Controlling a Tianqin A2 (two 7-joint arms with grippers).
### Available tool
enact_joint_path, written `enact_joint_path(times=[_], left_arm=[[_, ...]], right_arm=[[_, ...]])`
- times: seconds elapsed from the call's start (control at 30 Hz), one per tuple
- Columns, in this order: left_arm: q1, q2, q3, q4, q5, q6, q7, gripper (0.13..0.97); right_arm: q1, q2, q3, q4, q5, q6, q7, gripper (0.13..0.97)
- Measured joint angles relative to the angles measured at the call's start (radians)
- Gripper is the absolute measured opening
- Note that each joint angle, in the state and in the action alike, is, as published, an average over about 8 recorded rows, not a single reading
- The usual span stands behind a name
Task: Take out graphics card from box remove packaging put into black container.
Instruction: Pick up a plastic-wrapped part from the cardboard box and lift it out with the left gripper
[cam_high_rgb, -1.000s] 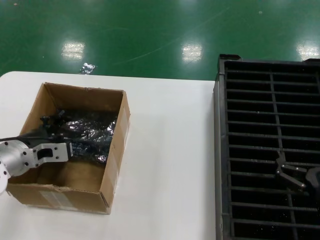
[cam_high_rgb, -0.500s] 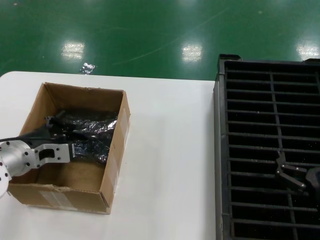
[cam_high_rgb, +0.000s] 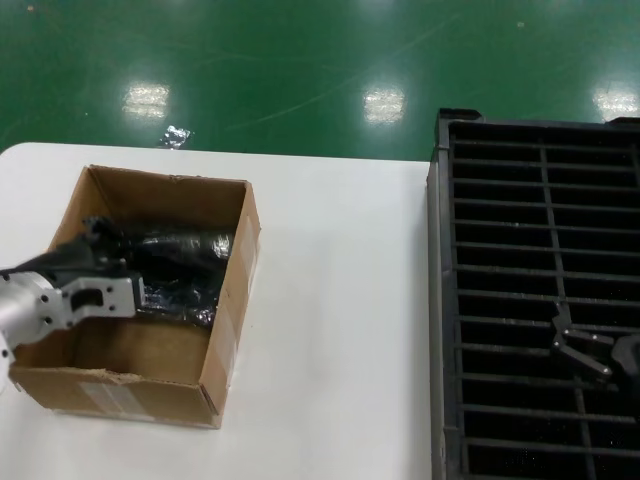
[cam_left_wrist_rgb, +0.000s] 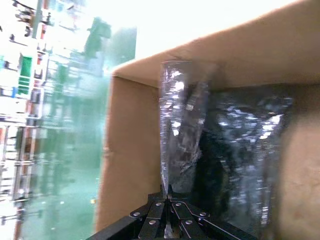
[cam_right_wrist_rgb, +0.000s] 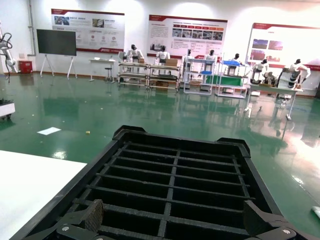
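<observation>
The brown cardboard box stands on the white table at the left. My left gripper reaches into it and is shut on the edge of a crinkly translucent silver-grey bag, which stands up from the jaws. A darker glossy bag lies beside it in the box. In the head view they show as one dark shiny mass. No bare graphics card shows. My right gripper hangs open and empty over the black slotted container, which also shows in the right wrist view.
The white table spreads between box and crate. The crate's near wall rises above the table at the right. The box floor near me is bare cardboard. Green floor lies beyond the table's far edge.
My left gripper has risen a little inside the box and shut on the bag. The bag has bunched toward the far side. The right arm has not moved.
</observation>
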Motion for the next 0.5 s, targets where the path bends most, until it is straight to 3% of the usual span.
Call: enact_joint_path(times=[0.17,0.33,0.5], left_arm=[[0.052,-0.009,-0.072,-0.125,0.078,0.014,-0.056,0.139],[0.127,-0.012,-0.173,-0.29,0.163,0.048,-0.118,0.139],[0.206,-0.031,-0.268,-0.463,0.195,0.086,-0.16,0.139]], right_arm=[[0.0,0.0,0.0,0.0,0.0,0.0,0.0,0.966],[0.0,0.0,0.0,0.0,0.0,0.0,0.0,0.966],[0.0,0.0,0.0,0.0,0.0,0.0,0.0,0.966]])
